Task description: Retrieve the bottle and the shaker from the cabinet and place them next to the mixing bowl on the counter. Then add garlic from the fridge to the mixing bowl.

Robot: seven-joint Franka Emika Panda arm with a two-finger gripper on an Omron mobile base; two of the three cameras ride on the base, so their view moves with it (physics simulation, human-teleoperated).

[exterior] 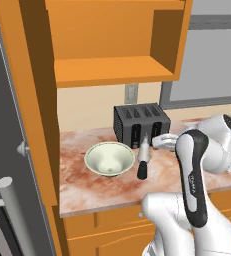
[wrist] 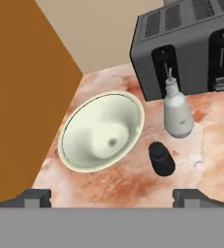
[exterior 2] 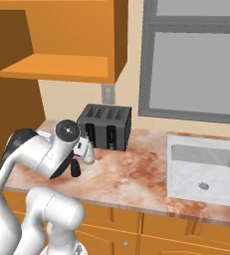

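Observation:
A pale green mixing bowl (wrist: pixel 102 131) sits empty on the marble counter (exterior: pixel 102 192). Just to its right stands the bottle (wrist: pixel 177 114), light grey with a thin neck, and in front of it the small black shaker (wrist: pixel 162 159). From the left base view the bowl (exterior: pixel 109 159), the bottle (exterior: pixel 145 147) and the shaker (exterior: pixel 142 170) are grouped before the toaster. My gripper (wrist: pixel 116 198) hovers above the counter beside them, open and holding nothing, with its hand (exterior: pixel 162 142) just right of the bottle. The garlic is out of view.
A black toaster (exterior: pixel 141 124) stands against the wall behind the bottle. The orange cabinet (exterior: pixel 117 45) hangs open overhead. The dark fridge door (exterior: pixel 7 150) with its handle is at the left. A sink (exterior 2: pixel 206 164) lies to the right under a window.

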